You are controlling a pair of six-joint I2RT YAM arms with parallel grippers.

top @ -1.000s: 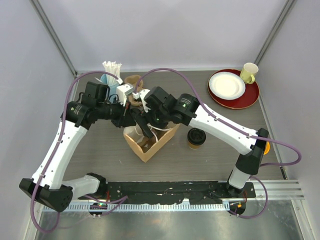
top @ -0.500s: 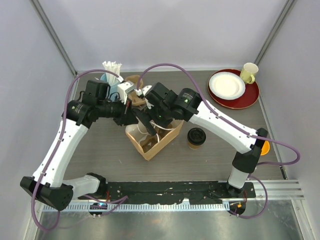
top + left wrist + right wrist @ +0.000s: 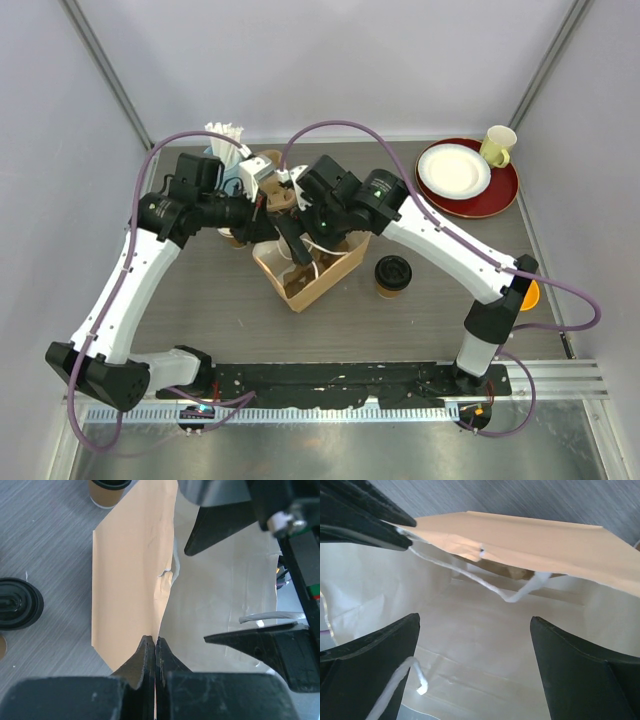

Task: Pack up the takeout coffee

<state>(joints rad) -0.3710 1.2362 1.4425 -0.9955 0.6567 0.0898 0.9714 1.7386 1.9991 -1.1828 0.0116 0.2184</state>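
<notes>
A brown paper bag [image 3: 318,285] with white string handles [image 3: 485,582] stands open at mid-table. My left gripper [image 3: 151,639] is shut on the bag's rim, with the tan outer wall [image 3: 130,570] to its left and the pale inside to its right. My right gripper [image 3: 474,619] is open and empty, its fingers [image 3: 260,650] just inside the bag's mouth. One takeout coffee [image 3: 392,276], a brown cup with a black lid, stands right of the bag. In the left wrist view, a lidded brown cup [image 3: 106,490] shows at the top edge and a black lid [image 3: 15,603] at the left edge.
A red plate [image 3: 500,192] carrying a white plate [image 3: 453,168] and a pale-yellow mug [image 3: 498,145] sits at the back right. A light-blue cup of white straws [image 3: 224,140] stands at the back left, behind my left wrist. The two arms meet closely above the bag.
The right gripper's jaws have spread wider and it has lifted slightly toward the bag's mouth. The left gripper has pulled the pinched rim a little back and right, and the bag shifted with it.
</notes>
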